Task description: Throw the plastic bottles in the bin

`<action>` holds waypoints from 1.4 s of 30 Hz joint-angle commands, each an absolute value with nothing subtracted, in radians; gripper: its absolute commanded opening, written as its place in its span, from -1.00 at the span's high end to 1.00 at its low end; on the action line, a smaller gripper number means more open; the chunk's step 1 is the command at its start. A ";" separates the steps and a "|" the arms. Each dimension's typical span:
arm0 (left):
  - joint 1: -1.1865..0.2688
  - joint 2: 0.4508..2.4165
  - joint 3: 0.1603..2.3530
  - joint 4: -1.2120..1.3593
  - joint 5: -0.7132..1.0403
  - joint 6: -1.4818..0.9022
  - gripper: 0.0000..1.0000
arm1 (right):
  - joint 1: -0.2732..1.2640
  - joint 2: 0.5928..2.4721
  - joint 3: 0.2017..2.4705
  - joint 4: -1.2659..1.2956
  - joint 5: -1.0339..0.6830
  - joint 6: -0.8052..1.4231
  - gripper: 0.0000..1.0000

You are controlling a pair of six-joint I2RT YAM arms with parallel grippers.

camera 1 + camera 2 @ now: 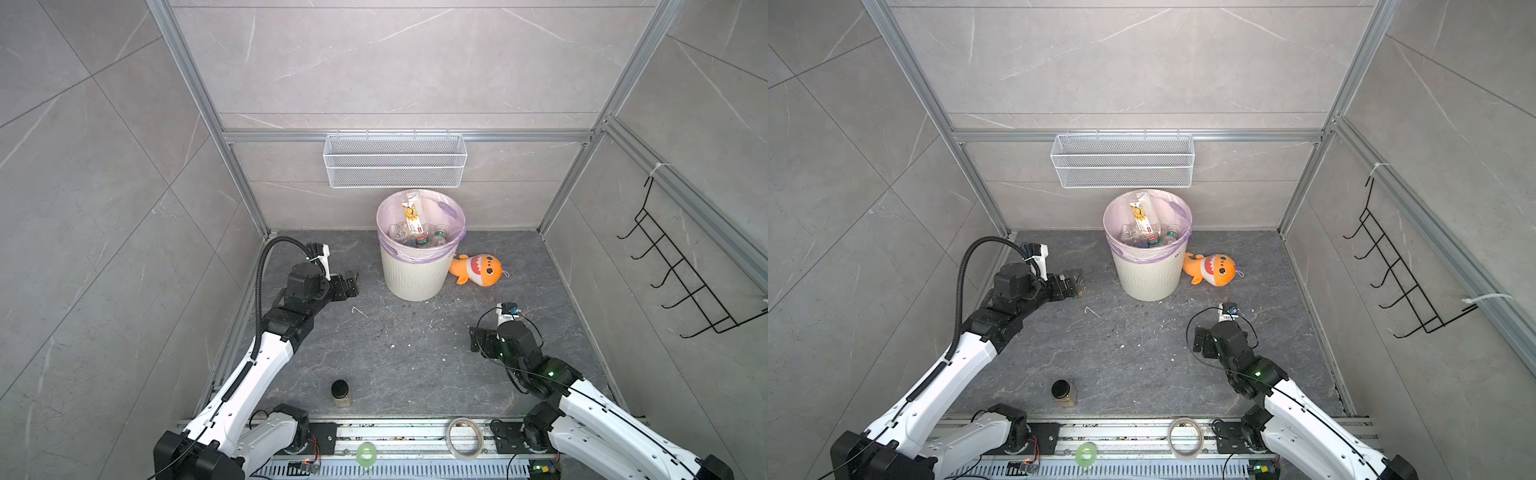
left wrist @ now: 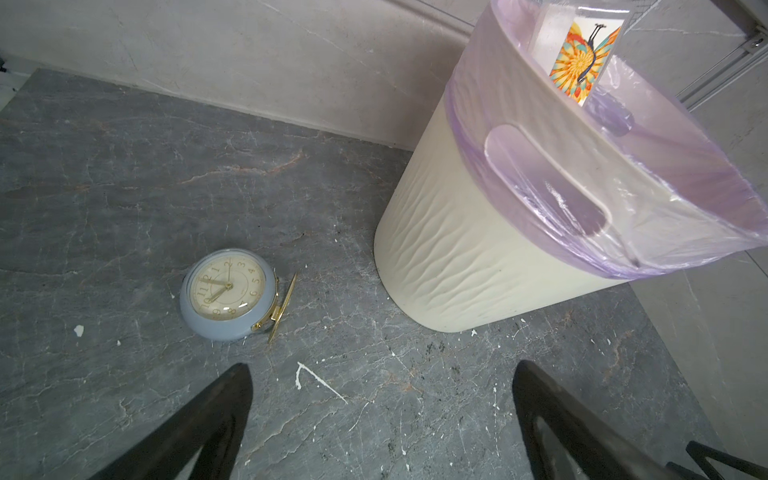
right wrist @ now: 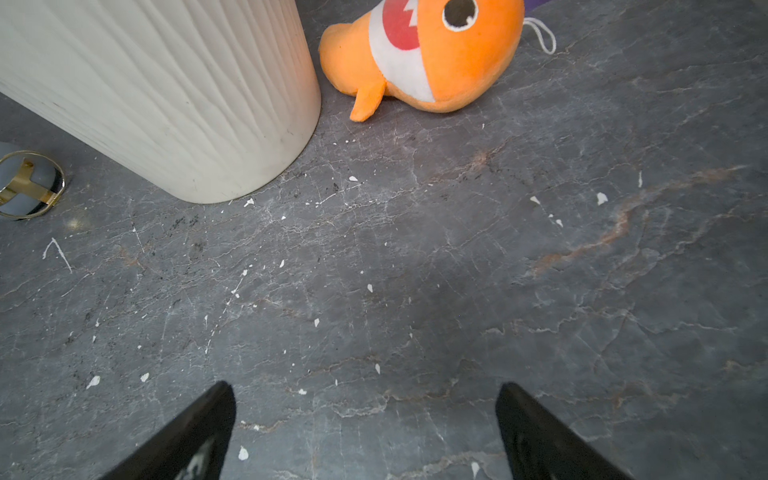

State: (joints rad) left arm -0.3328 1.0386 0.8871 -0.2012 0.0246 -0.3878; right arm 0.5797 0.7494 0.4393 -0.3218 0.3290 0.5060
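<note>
Jaws spread wide on left gripper (image 2: 380, 365) and right gripper (image 3: 365, 384), both above floor (image 3: 415, 270).
Bottles (image 1: 411, 220) sit in bin (image 1: 409, 278) at far centre; plush (image 1: 478, 270) just right of it.

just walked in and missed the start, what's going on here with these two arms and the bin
A two-armed robot is at work beside a bin with plastic bottles in it. The bottles in view all lie inside it. The left gripper and right gripper are both open and empty, near the bin. A toy fish, a clock and a jar sit on the floor outside it.
</note>
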 commanded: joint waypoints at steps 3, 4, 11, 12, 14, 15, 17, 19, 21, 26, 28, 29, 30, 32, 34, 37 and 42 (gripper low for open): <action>-0.327 1.008 0.854 -0.183 -0.032 -0.412 -1.00 | 0.585 0.782 0.514 -0.326 0.370 0.499 -0.99; -0.328 1.008 0.848 -0.185 -0.047 -0.414 -1.00 | 0.584 0.797 0.526 -0.324 0.375 0.493 -0.99; -0.327 0.974 0.757 -0.144 -0.225 -0.426 -0.99 | 0.584 0.900 0.634 -0.321 0.422 0.467 -0.99; -0.328 0.964 0.741 -0.135 -0.265 -0.436 -0.99 | 0.584 0.912 0.645 -0.323 0.432 0.466 -0.99; -0.326 0.936 0.703 -0.111 -0.322 -0.426 -0.99 | 0.584 0.932 0.673 -0.327 0.453 0.464 -0.99; -0.325 0.927 0.690 -0.101 -0.337 -0.416 -0.99 | 0.584 0.938 0.684 -0.327 0.463 0.462 -0.99; -0.323 0.914 0.670 -0.083 -0.362 -0.391 -0.99 | 0.585 0.950 0.707 -0.329 0.484 0.450 -0.99; -0.321 0.910 0.661 -0.081 -0.384 -0.370 -0.99 | 0.584 0.961 0.720 -0.318 0.507 0.429 -0.99; -0.319 0.912 0.649 -0.074 -0.406 -0.336 -1.00 | 0.584 0.965 0.727 -0.301 0.529 0.405 -0.99; -0.320 0.871 0.491 0.169 -0.412 -0.187 -1.00 | 0.584 0.960 0.755 -0.288 0.557 0.349 -0.99; -0.319 0.846 0.425 0.267 -0.388 -0.135 -1.00 | 0.584 0.954 0.761 -0.282 0.562 0.329 -0.99; -0.318 0.839 0.393 0.313 -0.381 -0.113 -1.00 | 0.584 0.951 0.763 -0.276 0.563 0.318 -0.99; -0.318 0.840 0.370 0.344 -0.379 -0.092 -1.00 | 0.584 0.951 0.763 -0.271 0.563 0.307 -0.99; -0.316 0.851 0.349 0.371 -0.387 -0.062 -1.00 | 0.584 0.955 0.766 -0.263 0.553 0.284 -0.99; -0.314 0.873 0.333 0.394 -0.401 -0.022 -1.00 | 0.584 0.963 0.765 -0.238 0.547 0.254 -0.99; -0.308 0.907 0.286 0.492 -0.406 0.026 -1.00 | 0.585 0.984 0.770 -0.227 0.524 0.206 -0.99; -0.251 1.000 0.234 0.626 -0.379 0.090 -1.00 | 0.588 1.000 0.761 -0.211 0.453 0.175 -0.99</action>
